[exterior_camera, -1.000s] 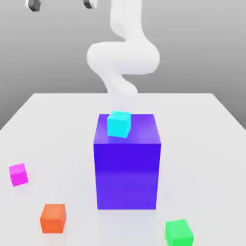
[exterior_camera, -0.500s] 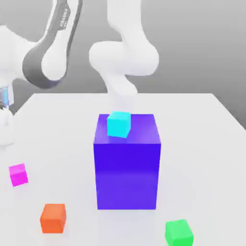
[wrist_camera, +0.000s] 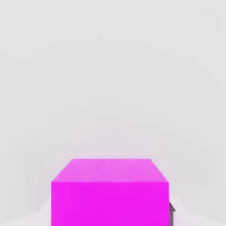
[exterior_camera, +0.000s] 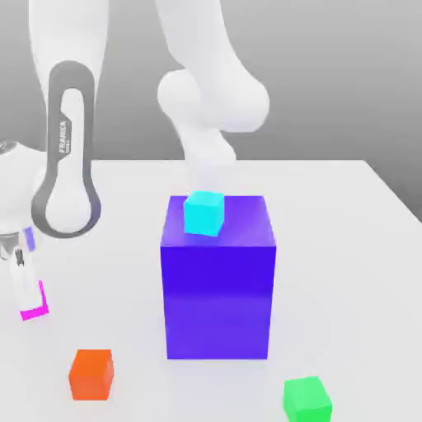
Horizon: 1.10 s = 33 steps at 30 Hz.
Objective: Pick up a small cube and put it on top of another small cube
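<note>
- While my tool (exterior_camera: 25, 276) hangs low at the desk's (exterior_camera: 346, 247) edge on the exterior view's left, the magenta cube (wrist_camera: 110, 194) sits directly beneath it, touching the desk.
- Whether my tool is open, I cannot tell.

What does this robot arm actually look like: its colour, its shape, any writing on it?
The arm is glossy white, built from thick rounded segments like bent tubes. One link has a dark grey oval band with small white lettering reading FRANKA. Near the claw, low at the exterior view's left, sits a small bluish patch.
</note>
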{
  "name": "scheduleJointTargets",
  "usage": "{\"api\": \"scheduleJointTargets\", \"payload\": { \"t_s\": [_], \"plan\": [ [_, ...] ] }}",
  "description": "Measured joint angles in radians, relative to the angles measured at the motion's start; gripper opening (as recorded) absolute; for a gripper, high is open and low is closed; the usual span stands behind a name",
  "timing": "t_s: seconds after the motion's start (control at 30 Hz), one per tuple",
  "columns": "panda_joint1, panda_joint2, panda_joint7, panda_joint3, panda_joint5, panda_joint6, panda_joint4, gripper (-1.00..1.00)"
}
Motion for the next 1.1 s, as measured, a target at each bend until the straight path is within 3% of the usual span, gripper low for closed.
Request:
{"api": "scheduleJointTargets", "payload": {
  "t_s": [0.2, 0.8, 0.97, 1.0, 1.1],
  "plan": [
    [0.095, -0.187, 0.139, -0.124, -0.183, -0.139, -0.043, -1.00],
    [0.626, -0.194, 0.313, 0.324, -0.387, -0.343, 0.162, -1.00],
    [0.737, -0.047, 0.376, 0.358, -0.472, -0.252, 0.216, -1.00],
    [0.743, -0.027, 0.382, 0.354, -0.481, -0.235, 0.219, 1.00],
    [0.743, -0.027, 0.382, 0.354, -0.481, -0.235, 0.219, 1.00]
  ]
}}
